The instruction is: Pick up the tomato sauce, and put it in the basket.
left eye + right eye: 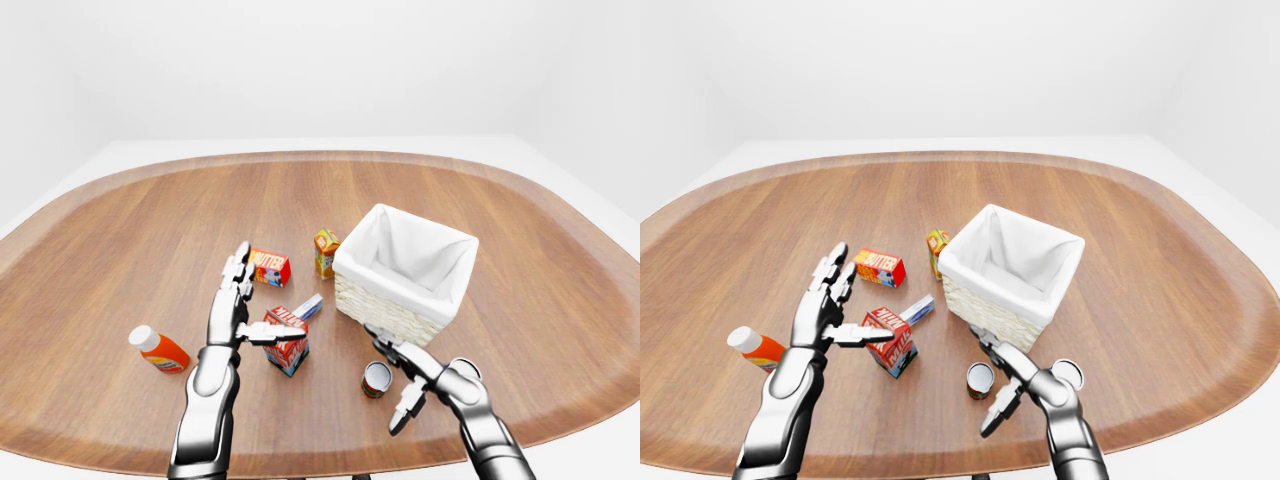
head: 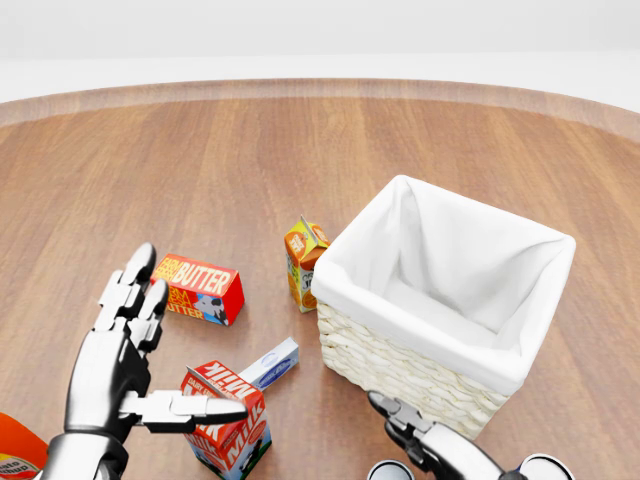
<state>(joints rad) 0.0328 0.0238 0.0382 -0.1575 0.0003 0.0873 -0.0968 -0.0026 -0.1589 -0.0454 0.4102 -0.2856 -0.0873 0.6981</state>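
Observation:
The tomato sauce is a small can with a red label, standing on the wooden table just below the basket's near corner. The basket is woven, lined with white cloth, and holds nothing I can see. My right hand is open, its fingers spread just right of the can, close to it but not closed round it. My left hand is open, fingers pointing up the view, with its thumb above a milk carton. In the head view the can is cut off at the bottom edge.
A red butter box, an orange juice carton and a small blue-white box lie left of the basket. An orange bottle with a white cap lies at the lower left. The table edge runs near the bottom.

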